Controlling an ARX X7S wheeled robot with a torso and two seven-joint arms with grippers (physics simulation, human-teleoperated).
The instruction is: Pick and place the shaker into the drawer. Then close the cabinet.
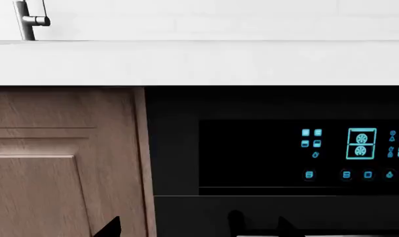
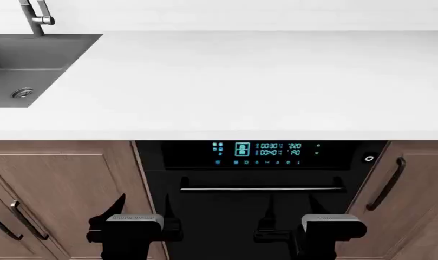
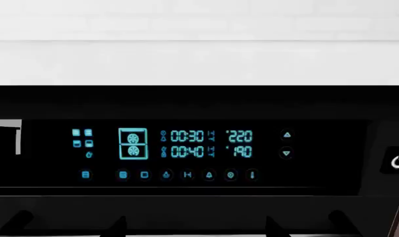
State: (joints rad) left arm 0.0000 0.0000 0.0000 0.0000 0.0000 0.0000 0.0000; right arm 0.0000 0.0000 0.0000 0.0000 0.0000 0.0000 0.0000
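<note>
We see our left gripper (image 2: 143, 214) and right gripper (image 2: 291, 211) with fingers released, low before the oven (image 2: 262, 189). No shaker shows on the desk (image 2: 240, 81); sink (image 2: 31, 70) sits at its far-left corner.

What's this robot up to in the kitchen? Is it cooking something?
Not cooking. The robot faces a built-in oven under a white counter, with a sink and faucet at the far left. Its left hand and right hand hang low before the oven door, holding nothing. It is meant to put a shaker into a drawer, but no shaker or open drawer shows in any view, and the wooden cabinet doors look shut. Nothing has been handled yet.
</note>
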